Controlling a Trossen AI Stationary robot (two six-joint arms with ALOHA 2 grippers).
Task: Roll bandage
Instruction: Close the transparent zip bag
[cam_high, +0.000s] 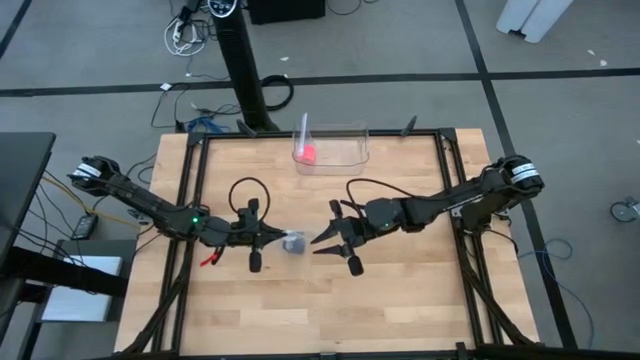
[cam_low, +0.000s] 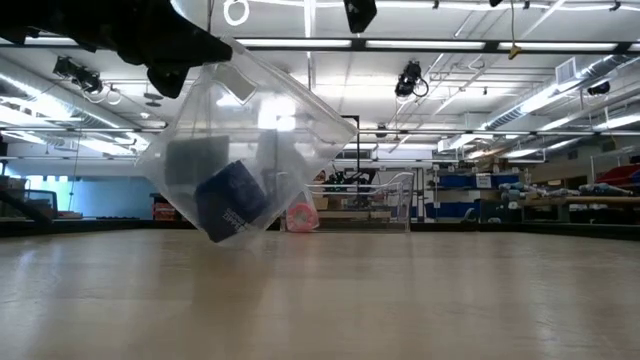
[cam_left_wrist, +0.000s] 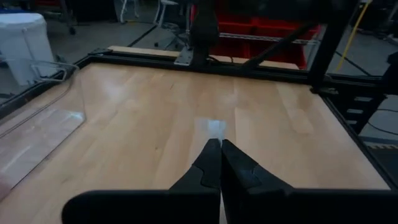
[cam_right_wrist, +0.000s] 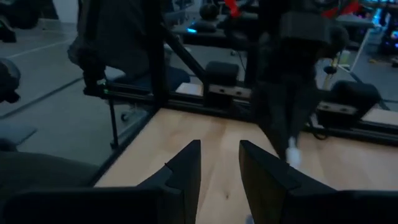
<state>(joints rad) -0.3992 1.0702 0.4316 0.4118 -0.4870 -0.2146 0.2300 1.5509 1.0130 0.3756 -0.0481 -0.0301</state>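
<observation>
— Bandage position, please?

— The bandage (cam_low: 232, 200) is a small blue roll inside the clear bag (cam_low: 290, 130), which hangs just above the table (cam_high: 400, 300), between my two arms.

— Who holds the bag?

— My left gripper (cam_high: 272, 240), fingers pressed together on the bag's top edge, as I judge. My right gripper (cam_high: 335, 250) waits just beside, fingers apart and empty.

— Advice?

— I keep the left pinch firm and level. Then I bring the right slowly to the bag's free edge, so the roll does not swing.
</observation>
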